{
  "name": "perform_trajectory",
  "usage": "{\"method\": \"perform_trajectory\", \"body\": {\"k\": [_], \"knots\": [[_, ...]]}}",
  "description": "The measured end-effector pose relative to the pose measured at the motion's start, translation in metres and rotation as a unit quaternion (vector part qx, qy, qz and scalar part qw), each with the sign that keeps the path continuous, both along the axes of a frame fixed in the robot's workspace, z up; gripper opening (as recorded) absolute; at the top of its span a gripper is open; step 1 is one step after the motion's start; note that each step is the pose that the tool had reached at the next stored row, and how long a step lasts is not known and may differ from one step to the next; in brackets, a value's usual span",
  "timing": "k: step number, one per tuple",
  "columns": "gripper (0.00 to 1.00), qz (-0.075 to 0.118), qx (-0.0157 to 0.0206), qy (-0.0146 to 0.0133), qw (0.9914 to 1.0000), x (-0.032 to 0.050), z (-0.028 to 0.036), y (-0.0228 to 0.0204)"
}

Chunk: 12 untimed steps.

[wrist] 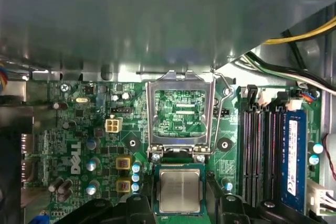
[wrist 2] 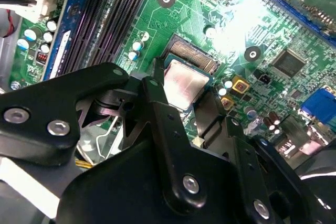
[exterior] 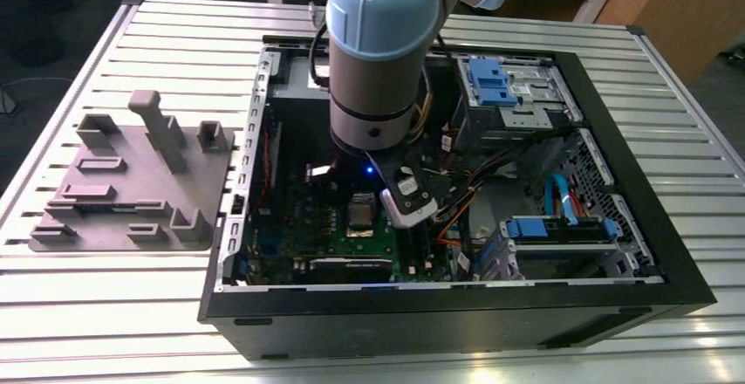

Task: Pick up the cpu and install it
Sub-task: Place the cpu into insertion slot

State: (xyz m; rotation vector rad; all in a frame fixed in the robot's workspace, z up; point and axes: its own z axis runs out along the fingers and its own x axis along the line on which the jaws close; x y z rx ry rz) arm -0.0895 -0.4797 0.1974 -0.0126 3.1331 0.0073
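Observation:
The cpu (wrist: 179, 190) is a small square chip with a silvery top; in both wrist views it sits between the two black fingers of my gripper (wrist: 179, 205). One finger (wrist 2: 153, 88) touches one edge of the cpu (wrist 2: 184, 83) and the other finger (wrist 2: 209, 113) touches the opposite edge. The gripper is shut on the chip just over the socket (wrist 2: 193, 56), whose gold contacts show past the chip's far edge. The socket's metal retention frame (wrist: 181, 114) stands flipped open with its lever (wrist: 223, 103) raised. In the exterior view the arm (exterior: 372, 61) reaches down into the open computer case (exterior: 605, 183).
Around the socket the green motherboard (wrist: 79, 150) carries capacitors, dark memory slots (wrist: 260, 150) and a blue-labelled memory stick (wrist: 294, 156). Cables (exterior: 489, 174) and blue drive bays (exterior: 507, 83) fill the case's right side in the exterior view. A grey plastic plate with upright blocks (exterior: 134, 179) lies left of the case.

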Motion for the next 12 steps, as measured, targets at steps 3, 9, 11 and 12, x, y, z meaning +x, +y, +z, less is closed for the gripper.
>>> {"method": "perform_trajectory", "body": {"k": [3,9,11,12], "knots": [[0.47,0.002,-0.0001,0.0001,1.0,-0.0002,-0.0016,-0.0011],[0.47,-0.001,0.0001,0.0,1.0,-0.0001,-0.0036,-0.0045],[0.47,-0.002,0.0,0.0001,1.0,-0.0001,-0.0046,-0.0046],[0.47,-0.002,0.0,0.0,1.0,-0.0001,-0.005,-0.0046]]}}
